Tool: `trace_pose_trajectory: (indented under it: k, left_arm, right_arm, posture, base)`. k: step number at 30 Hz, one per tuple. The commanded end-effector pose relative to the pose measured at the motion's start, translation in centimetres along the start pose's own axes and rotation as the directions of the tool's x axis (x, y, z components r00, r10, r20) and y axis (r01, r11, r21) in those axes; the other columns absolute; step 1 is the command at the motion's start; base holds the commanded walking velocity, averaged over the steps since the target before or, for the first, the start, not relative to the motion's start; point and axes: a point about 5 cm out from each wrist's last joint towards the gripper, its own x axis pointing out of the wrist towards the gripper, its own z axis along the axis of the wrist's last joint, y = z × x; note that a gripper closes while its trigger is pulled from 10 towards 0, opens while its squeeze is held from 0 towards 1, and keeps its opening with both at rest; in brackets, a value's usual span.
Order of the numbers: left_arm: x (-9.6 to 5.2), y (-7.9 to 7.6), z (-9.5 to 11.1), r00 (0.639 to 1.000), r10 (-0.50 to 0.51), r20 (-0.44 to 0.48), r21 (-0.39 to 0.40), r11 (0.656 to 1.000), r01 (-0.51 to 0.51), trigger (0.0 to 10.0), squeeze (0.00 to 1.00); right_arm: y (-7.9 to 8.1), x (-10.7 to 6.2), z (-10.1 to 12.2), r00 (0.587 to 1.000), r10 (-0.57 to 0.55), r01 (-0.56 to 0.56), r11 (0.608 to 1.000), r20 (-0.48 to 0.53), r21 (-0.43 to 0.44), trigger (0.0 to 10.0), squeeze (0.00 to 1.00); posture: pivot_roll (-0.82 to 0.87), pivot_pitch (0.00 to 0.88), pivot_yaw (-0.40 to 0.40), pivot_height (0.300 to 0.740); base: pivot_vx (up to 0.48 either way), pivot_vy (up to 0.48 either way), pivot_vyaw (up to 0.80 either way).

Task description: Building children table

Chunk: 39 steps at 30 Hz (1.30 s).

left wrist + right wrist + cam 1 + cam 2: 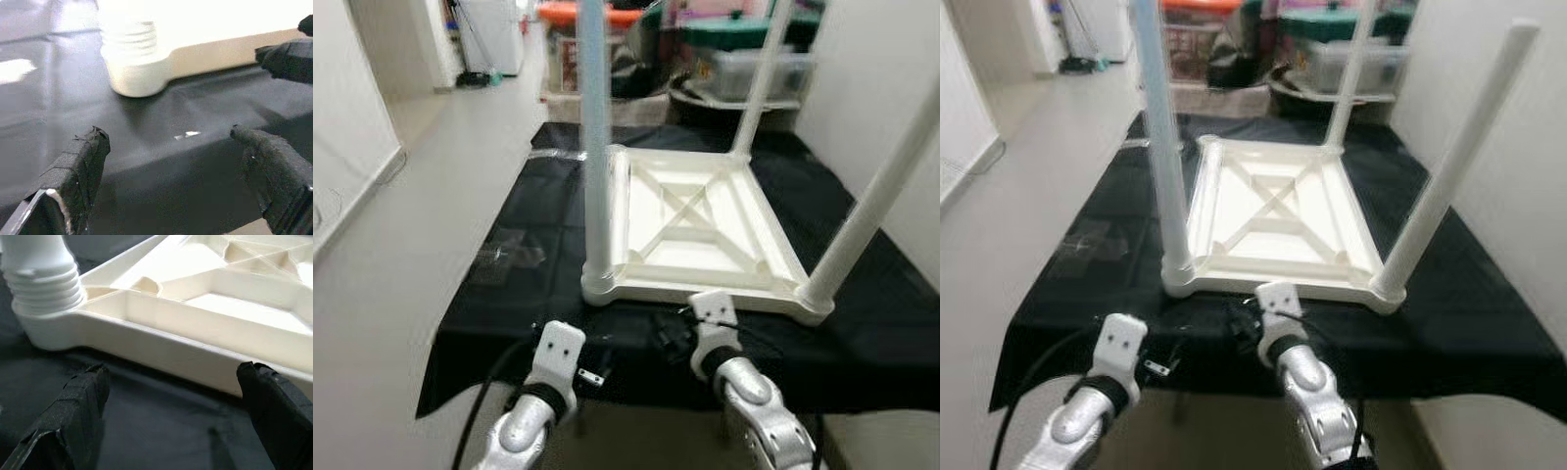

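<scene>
A white plastic children's table [690, 230] lies upside down on a black cloth [881, 323] on a work table. Three white legs stand up from its corners: near left [594, 147], near right [871, 211] and far right [759, 83]. The far left corner [618, 154] carries no leg. My left gripper [171, 161] is open, low over the cloth just short of the near-left leg socket [134, 58]. Beside it, my right gripper [171, 401] is open too, facing the table's near rim [195, 350], with nothing between its fingers.
A clear plastic bag [509, 255] lies on the cloth's left part. A small shiny bit [188, 133] rests on the cloth ahead of the left gripper. Storage bins and clutter [744, 59] stand behind the table. A white wall [891, 59] runs close on the right; grey floor [431, 196] opens left.
</scene>
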Motion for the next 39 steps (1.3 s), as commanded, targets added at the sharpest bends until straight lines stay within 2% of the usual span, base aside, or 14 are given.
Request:
trace_pose_trajectory:
  k: [1,4,9,22,26,28,30,31,33,34,38,39]
  left_arm:
    - [-0.3,0.4,-0.4,1.000,0.018,-0.021,-0.004,1.000,-0.018,10.0,0.00]
    - [-0.7,0.7,-0.5,0.999,0.028,-0.015,-0.021,0.999,-0.029,10.0,0.00]
    - [-0.9,1.1,-0.7,0.998,0.051,-0.023,-0.027,0.998,-0.052,10.0,0.00]
    - [-0.7,0.9,-0.4,0.999,0.045,-0.017,-0.005,0.999,-0.045,10.0,0.00]
    - [-0.8,0.9,-0.1,0.999,0.052,-0.007,0.001,0.999,-0.052,10.0,0.00]
    - [-0.8,1.0,0.1,0.998,0.056,0.002,0.007,0.998,-0.056,10.0,0.00]
    - [-1.0,1.2,0.6,0.998,0.065,0.025,0.022,0.998,-0.066,10.0,0.00]
    - [-1.0,1.2,0.6,0.998,0.065,0.025,0.022,0.998,-0.066,10.0,0.00]
    - [-1.3,1.3,0.8,0.997,0.065,0.034,0.021,0.998,-0.066,10.0,0.00]
    - [-1.3,1.3,0.8,0.997,0.065,0.034,0.021,0.998,-0.066,10.0,0.00]
    - [-2.2,1.0,0.8,0.998,0.048,0.039,-0.016,0.999,-0.048,10.0,0.00]
    - [-2.5,0.6,1.0,0.999,0.024,0.044,-0.019,1.000,-0.023,10.0,0.00]
  right_arm:
    - [0.5,0.0,0.1,1.000,0.013,-0.013,1.000,0.013,0.002,10.0,0.00]
    - [0.5,0.0,0.1,1.000,0.014,-0.014,1.000,0.008,0.003,10.0,0.00]
    - [0.4,0.0,0.1,1.000,0.009,-0.009,1.000,0.008,0.004,10.0,0.00]
    - [0.3,-0.1,0.2,1.000,-0.001,0.001,1.000,0.004,0.025,10.0,0.00]
    - [-1.2,0.3,1.1,0.998,-0.039,0.032,0.992,0.048,0.126,10.0,0.00]
    - [-1.7,0.4,1.5,0.997,-0.034,0.024,0.990,0.068,0.141,10.0,0.00]
    - [-2.9,0.8,2.3,0.994,-0.029,0.014,0.990,0.103,0.142,10.0,0.00]
    - [-2.9,0.8,2.3,0.994,-0.029,0.014,0.990,0.103,0.142,10.0,0.00]
    - [-4.3,1.0,2.8,0.993,-0.025,0.011,0.992,0.116,0.122,10.0,0.00]
    - [-4.3,1.0,2.8,0.993,-0.025,0.011,0.992,0.116,0.122,10.0,0.00]
    - [-6.1,0.8,3.8,0.989,0.014,-0.033,0.992,0.146,0.124,10.0,0.00]
    - [-6.6,0.7,4.1,0.986,0.066,-0.086,0.988,0.154,0.130,10.0,1.00]
  posture:
    - [0.18,0.000,-0.071,0.740]
    - [0.18,0.000,-0.069,0.740]
    - [0.19,0.000,-0.075,0.740]
    - [0.19,0.000,-0.074,0.740]
    - [0.19,0.000,-0.074,0.740]
    - [0.20,0.000,-0.074,0.740]
    - [0.20,0.000,-0.074,0.740]
    - [0.20,0.000,-0.074,0.740]
    - [0.20,0.000,-0.075,0.740]
    - [0.20,0.000,-0.075,0.740]
    - [0.21,0.000,-0.069,0.740]
    - [0.21,0.000,-0.066,0.740]
  base:
    - [0.000,0.000,0.00]
    - [0.000,0.000,0.00]
    - [0.000,0.432,0.00]
    - [0.000,0.000,0.00]
    - [0.000,0.000,0.00]
    - [0.000,0.000,0.00]
    - [0.000,0.000,0.00]
    - [0.000,0.000,0.00]
    - [0.000,0.000,0.00]
    - [0.000,0.000,0.00]
    - [0.000,0.000,0.00]
    - [0.000,0.000,0.00]
